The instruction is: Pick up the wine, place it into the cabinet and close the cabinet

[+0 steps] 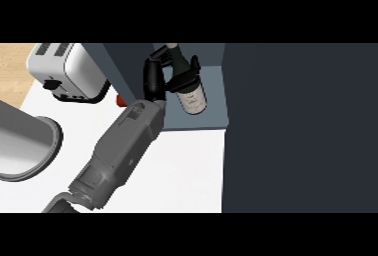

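Presently, head view — the only view supplied. One grey forearm enters from the lower edge and reaches up into the open cabinet [214, 95]; I cannot settle from this view which arm it is, though I judge it the left. Its black hand [159, 75] has fingers and thumb curled round the wine bottle [190, 95], near the neck and shoulder. The other hand does not show.

Risks, as judgements:
- The bottle hangs tilted, base low and toward the viewer, and is gripped high on its body. If the fingers release before the base is seated on the cabinet floor, it may tip or roll out toward the white counter [184, 170].
- The dark cabinet door [303, 130] stands just right of the bottle. Swinging it shut before the forearm is withdrawn would trap the arm, or knock the bottle.
- A toaster [70, 70] and a large grey pot [26, 145] sit to the left, well apart from the arm's withdrawal path — low concern.

Task item: dark glass bottle, pale label on the lower body, slender neck pointing up and away, partly hidden by the fingers. It lies within the cabinet opening, held; whether it touches the floor cannot be told.
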